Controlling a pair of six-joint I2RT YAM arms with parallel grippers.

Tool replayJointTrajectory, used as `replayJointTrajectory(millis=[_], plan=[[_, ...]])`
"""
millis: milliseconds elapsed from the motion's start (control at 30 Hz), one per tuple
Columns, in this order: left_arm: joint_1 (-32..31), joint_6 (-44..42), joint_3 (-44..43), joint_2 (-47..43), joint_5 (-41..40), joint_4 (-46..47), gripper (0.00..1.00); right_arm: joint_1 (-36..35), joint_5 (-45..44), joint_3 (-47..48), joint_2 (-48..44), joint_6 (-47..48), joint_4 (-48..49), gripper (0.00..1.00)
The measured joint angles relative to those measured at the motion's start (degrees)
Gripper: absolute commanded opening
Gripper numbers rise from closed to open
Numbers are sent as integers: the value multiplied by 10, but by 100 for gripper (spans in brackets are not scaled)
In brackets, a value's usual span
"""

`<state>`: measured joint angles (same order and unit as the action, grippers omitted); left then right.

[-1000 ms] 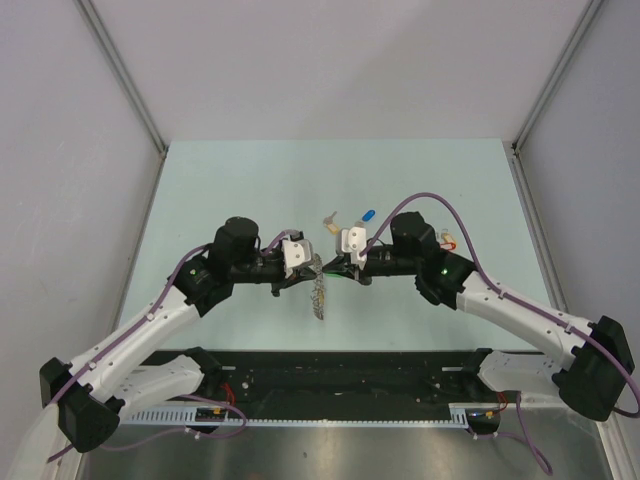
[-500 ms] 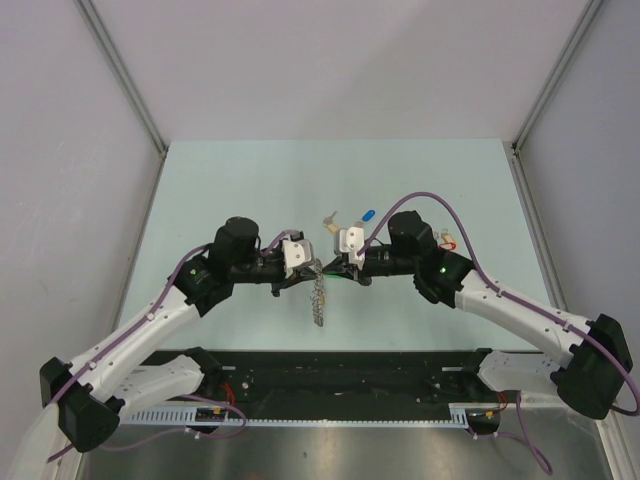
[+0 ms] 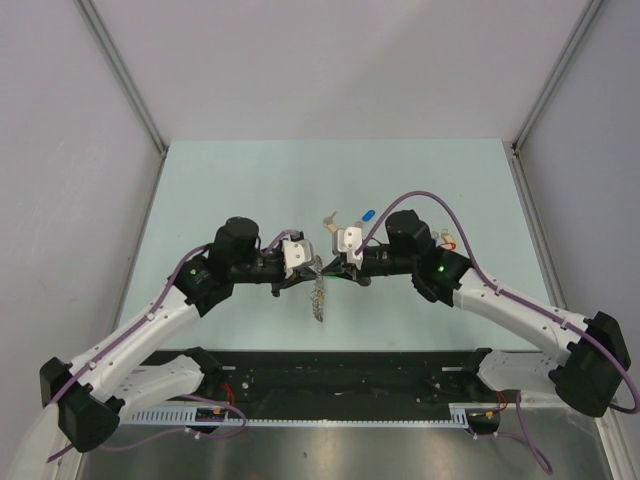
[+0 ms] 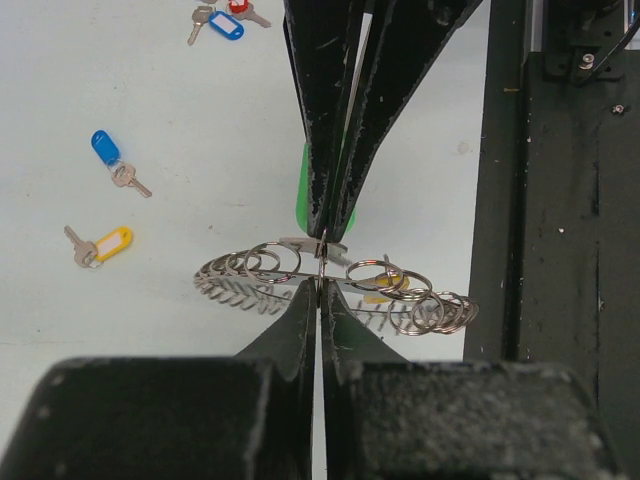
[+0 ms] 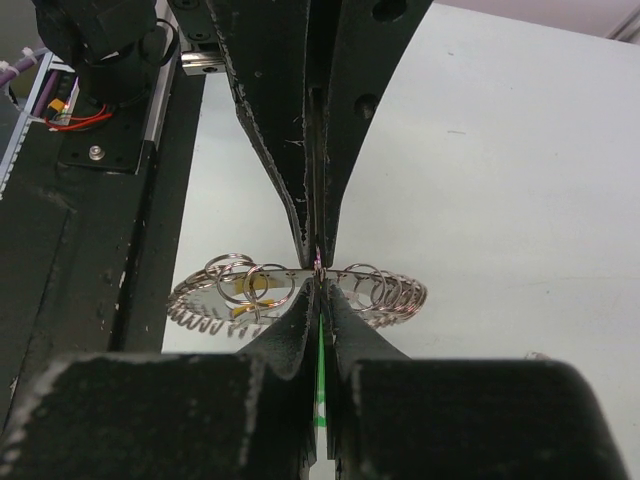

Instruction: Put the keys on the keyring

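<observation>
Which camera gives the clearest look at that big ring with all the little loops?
The left wrist view: the keyring spreads across the frame against the pale table, each loop distinct. The right wrist view shows it nearly as well. From the top it is a small grey dangle.

Right gripper (image 3: 332, 268) apparently a touch leftward

l claw (image 4: 318, 290), r claw (image 5: 318, 292) both clamped tight, tips facing, nearly touching.

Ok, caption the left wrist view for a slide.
Left tool grips the keyring; right tool, tip to tip, holds a green-tagged key against it.
</observation>
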<state>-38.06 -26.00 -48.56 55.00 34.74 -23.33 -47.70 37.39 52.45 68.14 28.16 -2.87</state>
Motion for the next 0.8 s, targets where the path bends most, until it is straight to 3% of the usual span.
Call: replayJointTrajectory(millis=[800], plan=[[0, 0, 0, 0, 0, -12, 0, -9, -2, 7, 5, -5, -11, 0]])
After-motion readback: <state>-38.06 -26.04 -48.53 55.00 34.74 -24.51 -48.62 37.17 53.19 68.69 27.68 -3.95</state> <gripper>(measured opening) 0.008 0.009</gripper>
